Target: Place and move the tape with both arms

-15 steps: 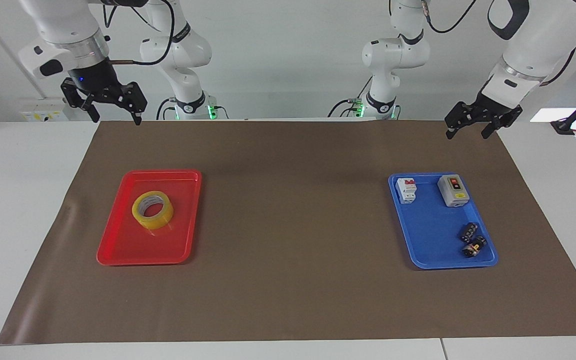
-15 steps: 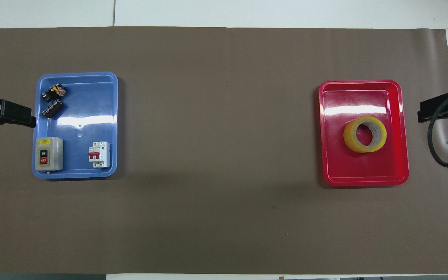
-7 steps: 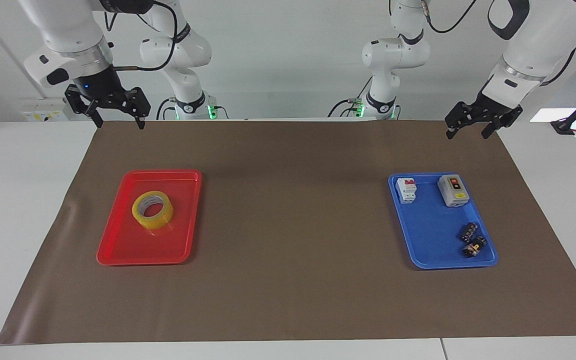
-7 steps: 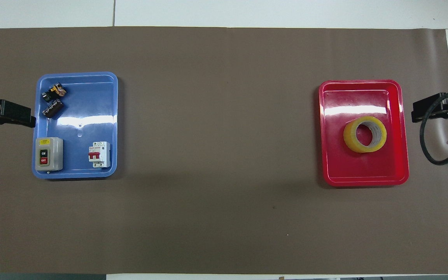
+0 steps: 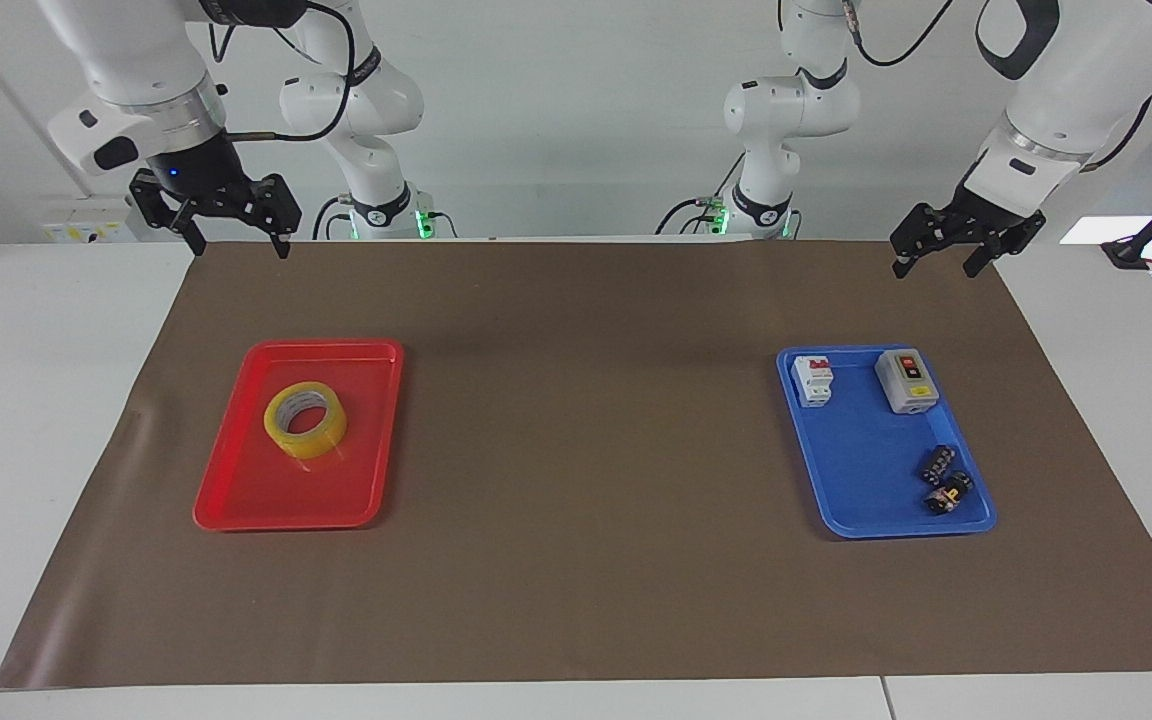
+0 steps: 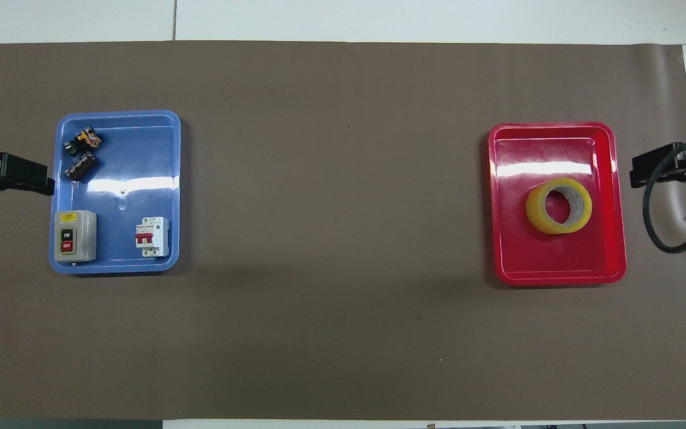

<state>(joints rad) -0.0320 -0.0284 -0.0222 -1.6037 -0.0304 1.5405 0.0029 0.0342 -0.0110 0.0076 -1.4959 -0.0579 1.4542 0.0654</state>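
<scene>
the wide roll of translucent yellow packing tape [image 5: 305, 420] lies flat, core axis vertical, in the shallow red plastic tray [image 5: 236, 480] at the right arm's end of the desk [image 5: 576, 600], which is covered by a brown paper sheet. the right tool [image 5: 229, 230] hangs over the right end of the desk, fingers spread, holding nothing; the roll lies inward of that end. the right arm is clearly the nearer one. the left tool [image 5: 936, 252], open and empty, waits above the other end, near the blue plastic tray [image 5: 866, 480] of electrical parts. nothing obstructs the descent; the tray rim is low.
</scene>
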